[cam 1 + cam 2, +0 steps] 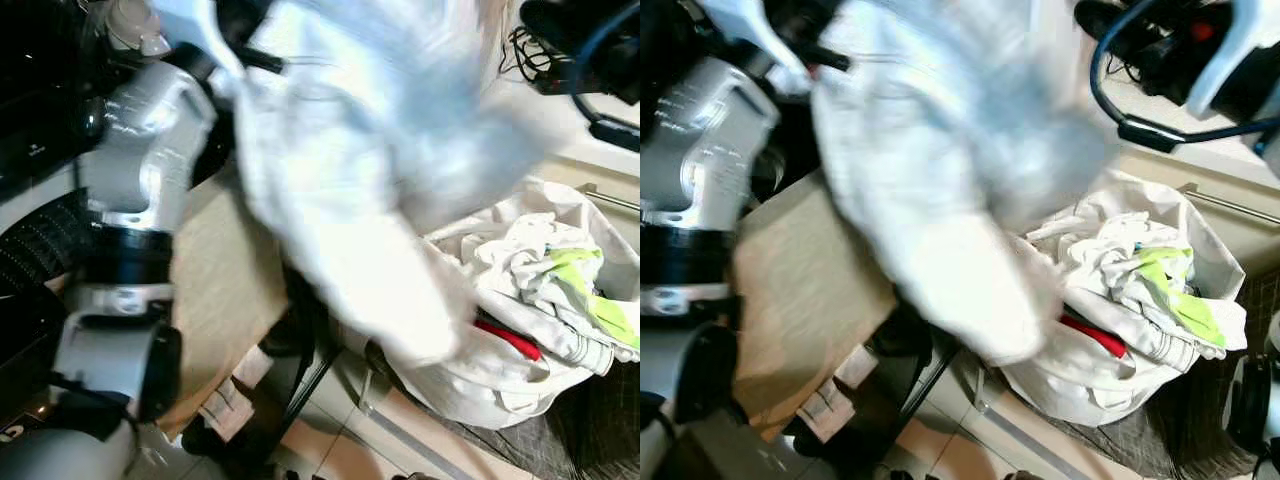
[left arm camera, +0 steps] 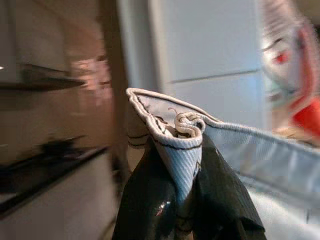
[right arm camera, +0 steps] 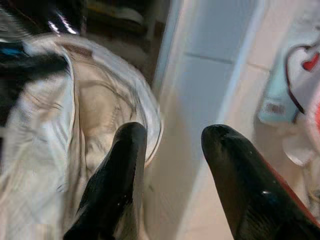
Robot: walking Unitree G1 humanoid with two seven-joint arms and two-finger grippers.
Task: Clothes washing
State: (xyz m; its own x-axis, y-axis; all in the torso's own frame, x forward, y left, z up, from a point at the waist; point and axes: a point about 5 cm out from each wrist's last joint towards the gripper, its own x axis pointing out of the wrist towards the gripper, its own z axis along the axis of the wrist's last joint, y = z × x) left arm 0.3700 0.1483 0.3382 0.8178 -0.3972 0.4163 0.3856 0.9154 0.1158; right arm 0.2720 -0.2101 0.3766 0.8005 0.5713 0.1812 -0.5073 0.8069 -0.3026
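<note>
A large pale blue-white garment [image 1: 350, 180] hangs blurred across the middle of the eye views, lifted high by my left arm [image 1: 140, 190]. In the left wrist view my left gripper [image 2: 185, 190] is shut on the garment's hemmed edge [image 2: 175, 135], which bunches between the two black fingers. Below and to the right stands a white laundry bag [image 1: 470, 385] holding white clothes, a lime-green piece [image 1: 590, 290] and a red item [image 1: 510, 342]. My right gripper [image 3: 172, 165] is open with nothing between its fingers, facing pale cloth [image 3: 55, 145] and a tiled wall.
A beige cardboard sheet [image 1: 225, 290] leans at the left over a dark stand [image 1: 300, 390]. Black cables and gear [image 1: 565, 60] lie at the top right. Light floor tiles [image 1: 330, 445] run below, and a dark mat [image 1: 1160, 430] lies under the bag.
</note>
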